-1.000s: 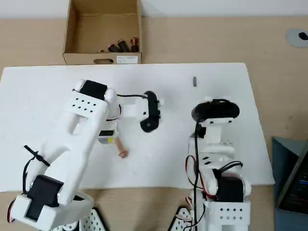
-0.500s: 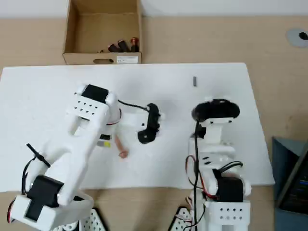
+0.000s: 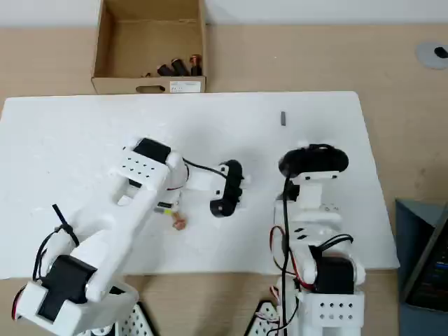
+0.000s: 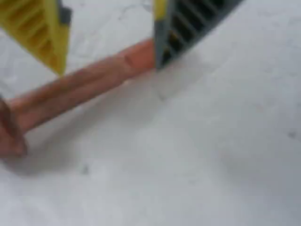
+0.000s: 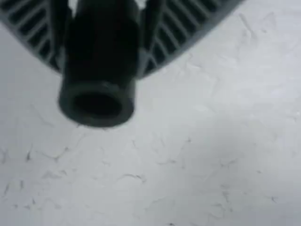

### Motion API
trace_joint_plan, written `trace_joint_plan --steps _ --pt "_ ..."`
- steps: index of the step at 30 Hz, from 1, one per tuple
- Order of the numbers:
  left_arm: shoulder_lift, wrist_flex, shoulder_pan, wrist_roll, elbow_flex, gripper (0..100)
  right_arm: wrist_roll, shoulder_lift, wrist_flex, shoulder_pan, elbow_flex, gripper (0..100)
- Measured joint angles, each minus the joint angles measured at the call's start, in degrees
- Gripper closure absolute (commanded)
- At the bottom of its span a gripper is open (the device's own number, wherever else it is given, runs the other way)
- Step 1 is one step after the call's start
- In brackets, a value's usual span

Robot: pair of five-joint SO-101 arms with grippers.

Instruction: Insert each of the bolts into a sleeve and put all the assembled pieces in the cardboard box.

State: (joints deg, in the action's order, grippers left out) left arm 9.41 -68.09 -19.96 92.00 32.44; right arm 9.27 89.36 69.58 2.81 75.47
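left gripper [image 4: 108, 66] low over bolt [image 4: 80, 89], jaws apart

Tan table [image 3: 294, 63] with a white mat [image 3: 63, 140] laid across it, seen from above.
The mat covers most of the table, leaving bare wood along the far side, the right side and a thin strip at the near edge. A pale band [image 3: 315, 10] runs along the far edge of the table; whether it is wall or floor is unclear. A grey round grommet [image 3: 432, 53] sits in the wood at the far right corner, and a dark slate-blue object [image 3: 423, 259] juts in at the right edge. The light is even and the shadows soft. Up close the mat looks rough and finely creased.
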Motion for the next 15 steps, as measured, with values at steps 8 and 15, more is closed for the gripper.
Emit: trace_joint_plan --steps 8,15 --pt "0.0 0.1 0.5 0.4 1.8 86 0.0 0.0 0.0 0.0 0.0 98.9" --pt "-1.5 0.2 0.6 0.4 2.2 86 0.0 0.0 -0.5 0.0 0.0 98.9"
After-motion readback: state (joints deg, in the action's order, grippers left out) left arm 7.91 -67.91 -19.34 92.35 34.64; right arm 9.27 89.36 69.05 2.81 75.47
